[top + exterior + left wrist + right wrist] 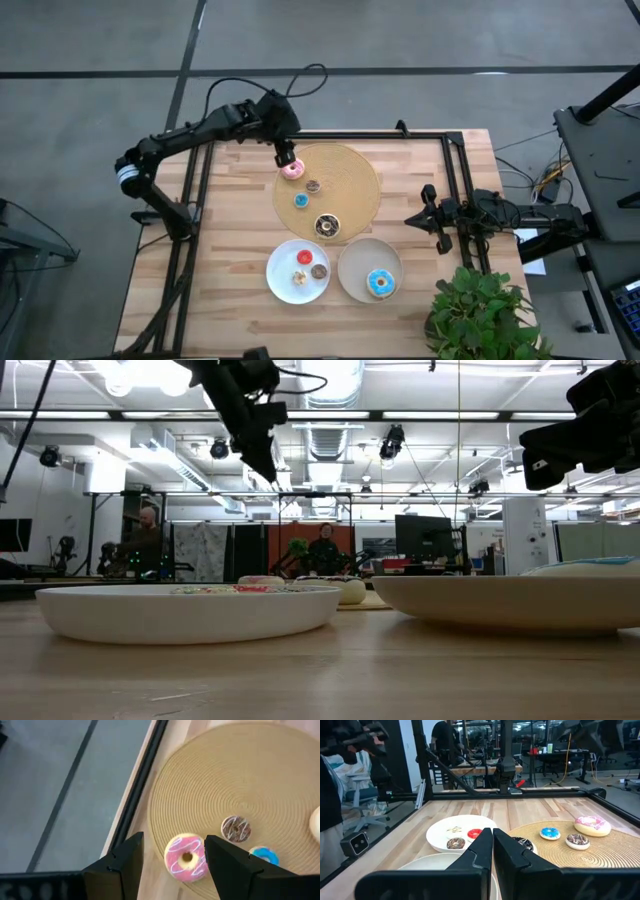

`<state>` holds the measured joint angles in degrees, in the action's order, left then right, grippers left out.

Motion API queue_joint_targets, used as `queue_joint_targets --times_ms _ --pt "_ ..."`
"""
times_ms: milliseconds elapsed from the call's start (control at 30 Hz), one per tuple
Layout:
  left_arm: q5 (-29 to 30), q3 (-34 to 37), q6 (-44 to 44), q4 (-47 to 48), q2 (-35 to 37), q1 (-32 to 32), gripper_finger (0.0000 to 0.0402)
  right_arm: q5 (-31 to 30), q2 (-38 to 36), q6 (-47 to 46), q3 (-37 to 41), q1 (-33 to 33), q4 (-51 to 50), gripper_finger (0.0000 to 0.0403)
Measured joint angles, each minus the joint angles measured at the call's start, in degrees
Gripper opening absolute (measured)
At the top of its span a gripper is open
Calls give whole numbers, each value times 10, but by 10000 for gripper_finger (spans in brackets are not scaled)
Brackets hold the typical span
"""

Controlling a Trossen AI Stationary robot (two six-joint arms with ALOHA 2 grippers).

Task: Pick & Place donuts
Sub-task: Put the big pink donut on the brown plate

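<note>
My left gripper [285, 157] [173, 840] is open and hovers high over the far left part of the tan board [350, 170], well above the table in the low view [262, 455]. The pink donut [186, 858] [292, 170] lies flat on the board below the gap between its fingers, untouched. A tiny brown donut [236, 829], a tiny blue one [263, 855] and the dark chocolate donut [327, 226] also lie on the board. The left white plate [280, 285] holds three tiny donuts, and the right plate [355, 262] holds the light blue donut [380, 284]. My right gripper [410, 218] [493, 832] is shut at the table's right.
A black frame rail [350, 134] runs along the table's far edge just beyond the board, and more rails run down both sides. A potted plant [480, 310] stands at the near right corner. People and desks show in the room behind the table.
</note>
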<state>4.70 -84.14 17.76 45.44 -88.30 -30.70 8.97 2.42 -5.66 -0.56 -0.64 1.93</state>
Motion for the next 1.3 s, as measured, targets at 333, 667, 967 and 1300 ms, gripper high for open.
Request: queue_joint_targets --times_ms 333,667,967,1300 --pt "-24 0 10 40 -43 -7 181 0 0 -1 0 0 0 8" --pt "-58 0 21 59 -97 -7 181 0 0 0 0 0 0 8" --pt "-104 0 18 62 -128 -6 181 0 0 -2 0 0 0 8" --pt "-109 1 19 63 -146 -5 204 0 0 1 0 0 0 8"
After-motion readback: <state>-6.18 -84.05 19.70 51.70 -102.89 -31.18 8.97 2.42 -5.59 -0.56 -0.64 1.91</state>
